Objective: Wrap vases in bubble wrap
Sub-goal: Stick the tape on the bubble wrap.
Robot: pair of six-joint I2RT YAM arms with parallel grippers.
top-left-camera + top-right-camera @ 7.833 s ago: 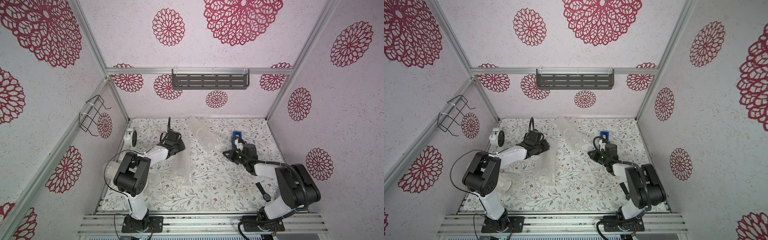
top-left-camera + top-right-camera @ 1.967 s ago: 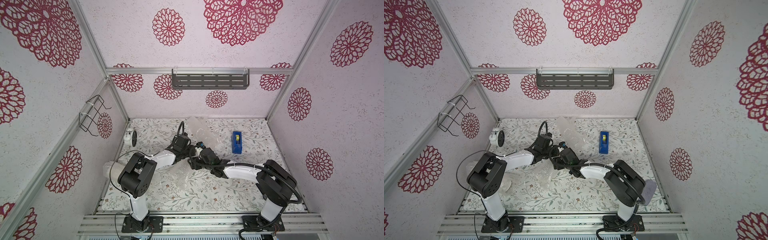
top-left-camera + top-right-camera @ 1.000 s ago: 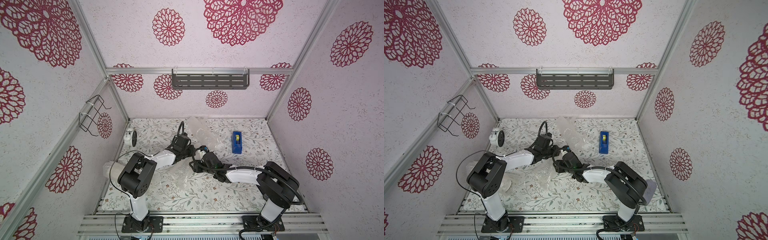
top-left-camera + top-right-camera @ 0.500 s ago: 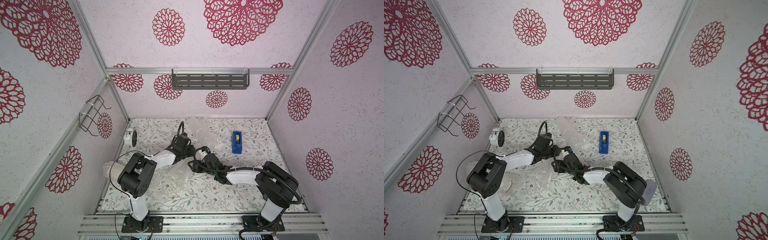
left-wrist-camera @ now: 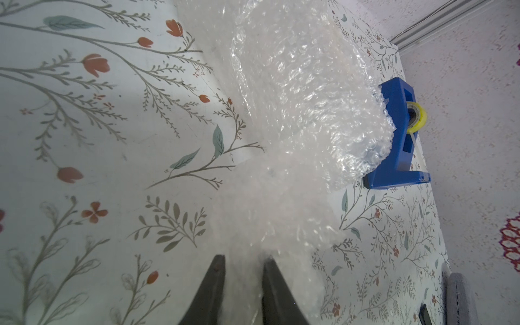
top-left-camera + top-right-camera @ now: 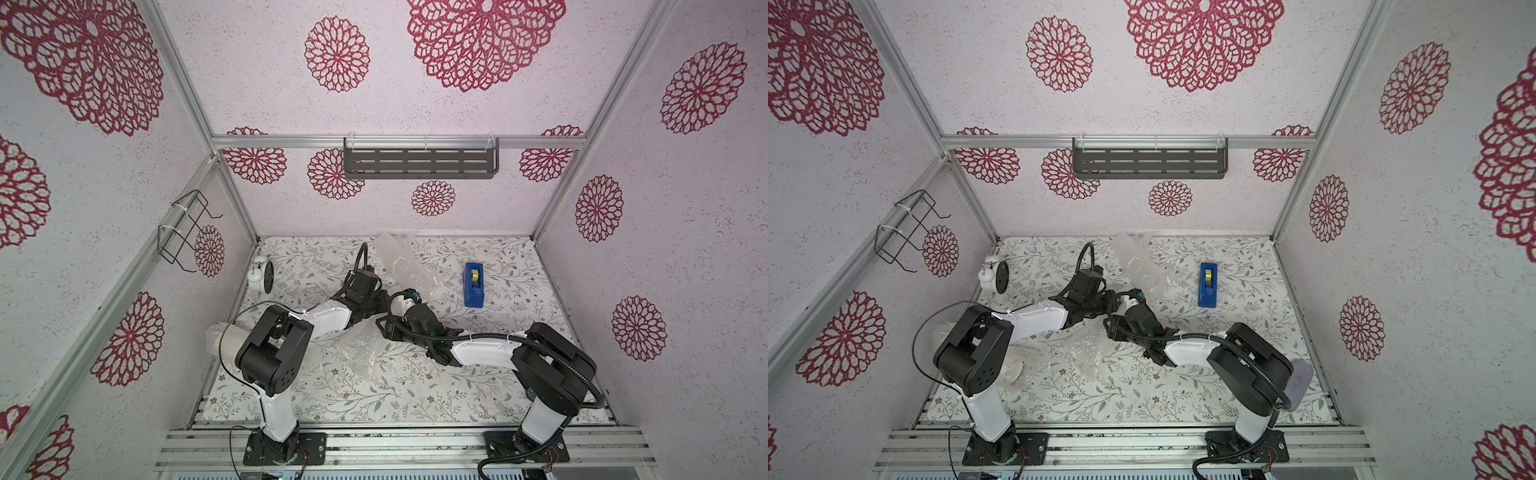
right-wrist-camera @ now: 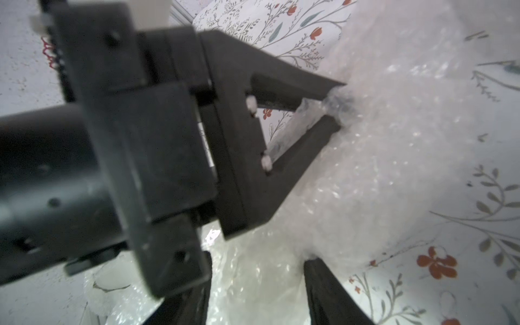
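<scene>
Both arms are meeting over the middle of the floral worktop (image 6: 519,291), where a crumpled roll of bubble wrap (image 6: 409,272) is lying from the centre toward the back wall. The left hand (image 7: 334,104) is pinching an edge of this wrap. In the right wrist view its two fingers are standing nearly together with a fold of plastic caught between the tips, and in the left wrist view wrap is filling the narrow gap between them. The right hand (image 7: 259,257) is holding its fingers well apart, one on either side of the bulging wrap; whether they are pressing it or merely straddling it cannot be told. Whether a vase is lying inside this roll cannot be told either. A second, flatter sheet (image 6: 353,353) is lying on the worktop nearer the front, between the two arms. A white vase (image 6: 1016,368), covered in wrap, is lying at the near left edge, mostly hidden behind the left arm's shoulder. A blue tape dispenser (image 6: 473,284) is standing near the roll, toward the right wall, apart from both hands. A small white alarm clock (image 6: 259,276) is resting beside the left wall.
</scene>
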